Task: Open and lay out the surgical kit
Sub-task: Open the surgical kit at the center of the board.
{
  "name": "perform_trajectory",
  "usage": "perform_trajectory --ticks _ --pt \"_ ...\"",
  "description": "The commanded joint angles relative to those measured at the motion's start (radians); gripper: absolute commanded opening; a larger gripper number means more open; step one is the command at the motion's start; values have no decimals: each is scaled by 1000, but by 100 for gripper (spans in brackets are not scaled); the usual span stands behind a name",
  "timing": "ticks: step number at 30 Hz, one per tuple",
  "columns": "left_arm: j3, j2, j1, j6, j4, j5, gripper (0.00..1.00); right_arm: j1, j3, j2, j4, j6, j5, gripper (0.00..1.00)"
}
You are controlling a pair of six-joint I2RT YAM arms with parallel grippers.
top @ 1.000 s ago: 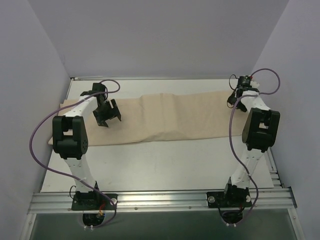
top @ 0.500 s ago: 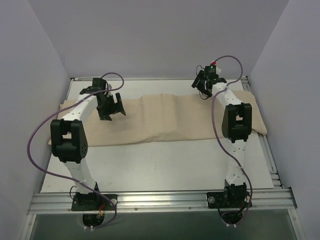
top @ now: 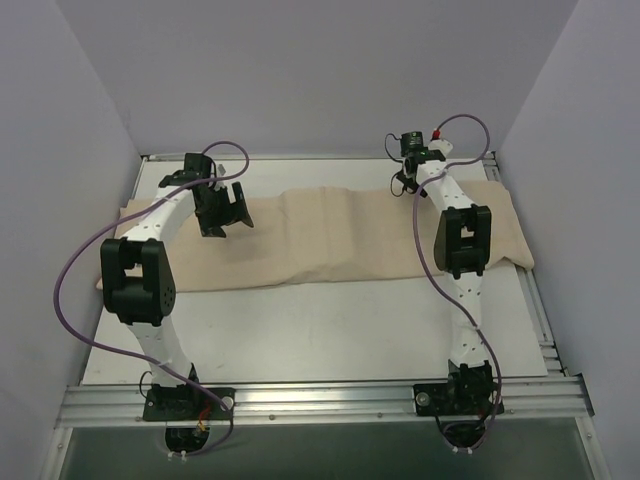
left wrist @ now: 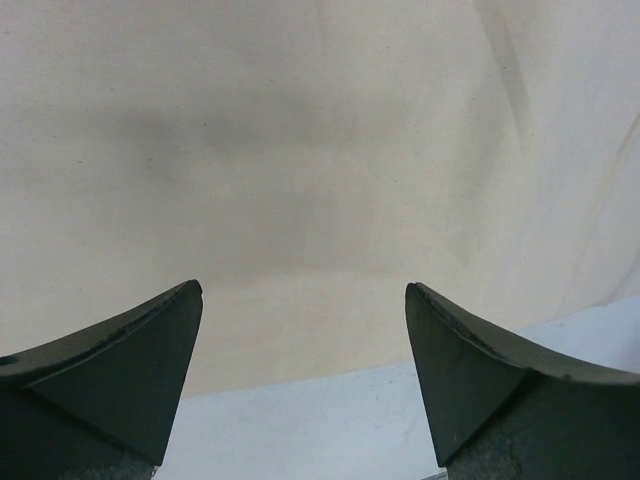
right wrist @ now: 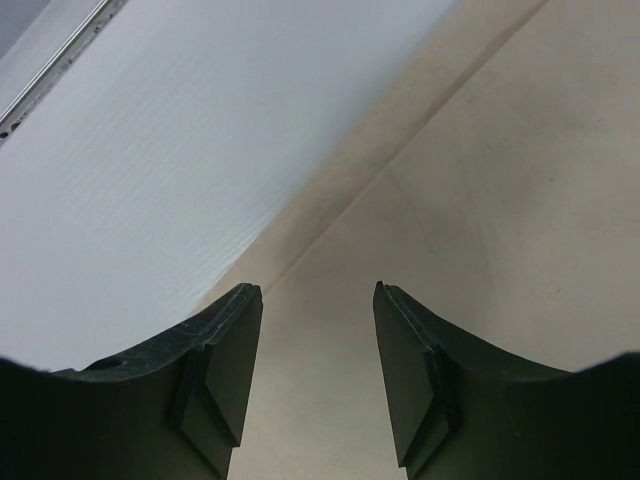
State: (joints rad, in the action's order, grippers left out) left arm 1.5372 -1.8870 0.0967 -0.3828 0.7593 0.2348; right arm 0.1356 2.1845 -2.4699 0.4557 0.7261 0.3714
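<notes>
You are working with the cloth wrap [top: 330, 235], which is lying across the table [top: 320, 330] as 1 long beige band. It is reaching from the left side to the right side, with soft creases running through its middle. The steel tray and the 2 instruments are not showing in any view, and you cannot tell whether they are sitting under the fabric.

Your left gripper [left wrist: 302, 290] is hovering over the left part of the wrap, its jaws standing wide apart with nothing between them. Its wrist view is showing plain fabric ahead and an edge of the cloth close to the fingertips. Your right gripper [right wrist: 318, 290] is hanging over the far edge of the wrap, right of centre, its jaws standing partly apart and gripping nothing.

Judging by the folds, the wrap is going to handle as light, limp and slack. It is likely to sag and bunch rather than slide as a sheet. You are best taking it at an edge or corner, pinching 1 layer and lifting before pulling. If metal is lying inside, it may be slipping out as you are unfolding, so be keeping the lift low.
</notes>
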Motion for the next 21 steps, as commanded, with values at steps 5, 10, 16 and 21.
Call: perform_trajectory --ticks 5,10,16,21 --pt "6 43 3 -5 -52 35 91 -2 29 -24 18 4 120 48" --pt "-5 46 3 -8 -57 51 91 -17 86 -60 23 -1 127 47" --pt "-11 51 3 -5 -58 47 91 -47 87 -77 20 -5 138 45" --pt "-6 42 3 -10 -61 60 91 -62 98 -90 12 -28 143 43"
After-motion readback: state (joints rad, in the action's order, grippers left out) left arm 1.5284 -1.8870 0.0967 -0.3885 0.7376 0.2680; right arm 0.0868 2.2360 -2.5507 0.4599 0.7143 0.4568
